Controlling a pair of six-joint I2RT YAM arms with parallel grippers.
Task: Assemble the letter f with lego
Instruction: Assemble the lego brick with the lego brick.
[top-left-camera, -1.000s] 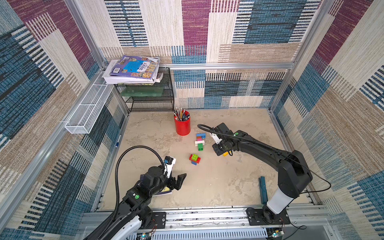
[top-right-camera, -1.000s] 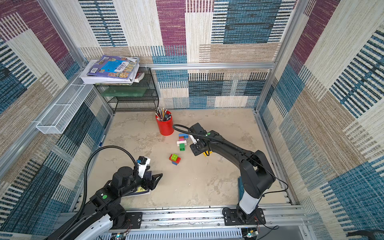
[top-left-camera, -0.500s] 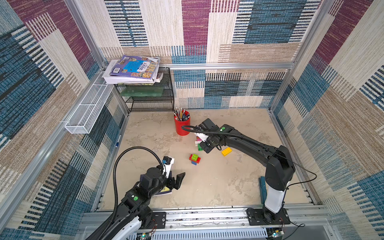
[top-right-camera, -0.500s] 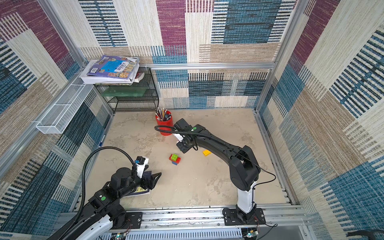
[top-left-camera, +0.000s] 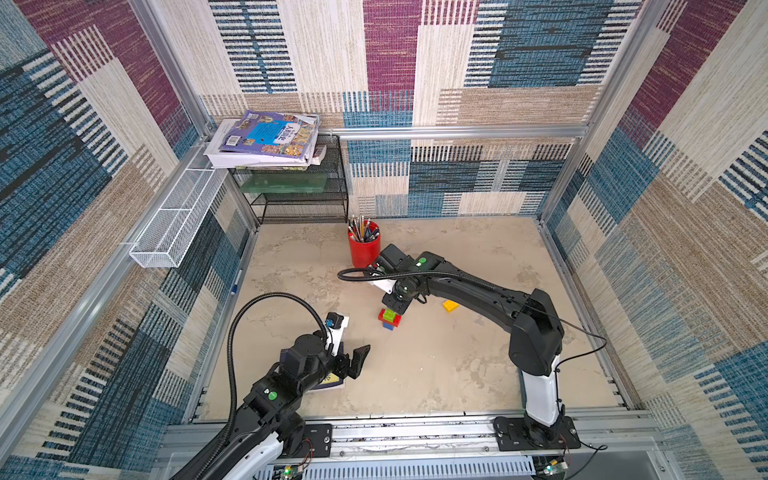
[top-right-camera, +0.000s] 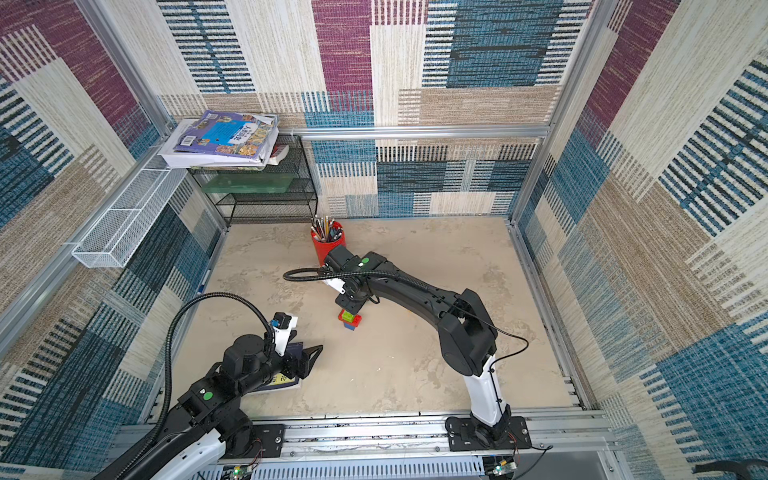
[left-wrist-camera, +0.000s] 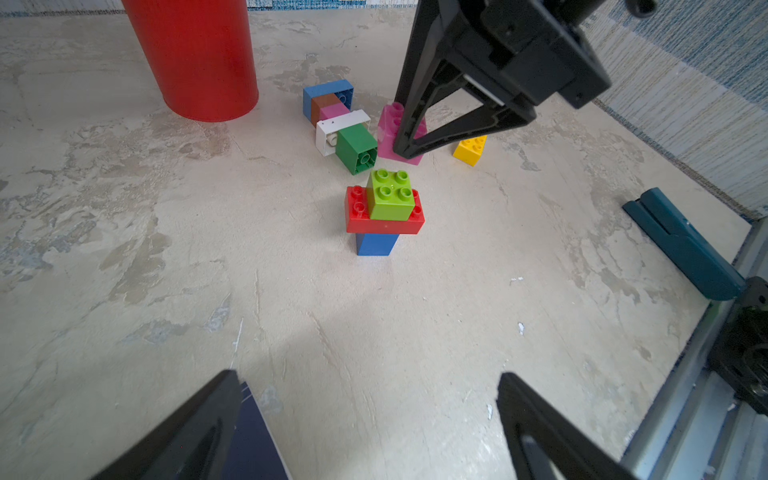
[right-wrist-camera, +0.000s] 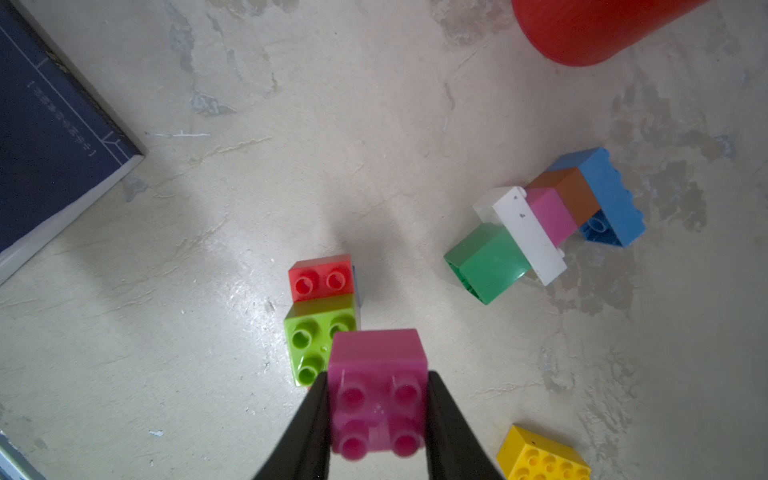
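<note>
My right gripper (right-wrist-camera: 378, 376) is shut on a pink square lego brick (right-wrist-camera: 376, 399), studs up, and holds it just behind a small stack (top-left-camera: 389, 319): a lime brick (left-wrist-camera: 390, 199) on a red oblong brick (left-wrist-camera: 384, 226) on a blue one (left-wrist-camera: 376, 245). The right fingers (left-wrist-camera: 409, 133) hide part of the pink brick (left-wrist-camera: 388, 124). A joined row of blue, brown, pink, white and green bricks (right-wrist-camera: 544, 224) lies on its side nearby. A yellow brick (top-left-camera: 451, 306) lies apart. My left gripper (left-wrist-camera: 369, 376) is open and holds nothing, at the front left.
A red pencil cup (top-left-camera: 364, 249) stands just behind the bricks. A dark blue book (right-wrist-camera: 50, 137) lies under my left gripper (top-left-camera: 349, 353). A teal tool (left-wrist-camera: 681, 245) rests by the front rail, at the right. A wire shelf (top-left-camera: 299, 195) with books fills the back left corner.
My right arm has carried the pink brick leftward, from beside the yellow brick past the lying row to the stack. The left arm has barely shifted.
</note>
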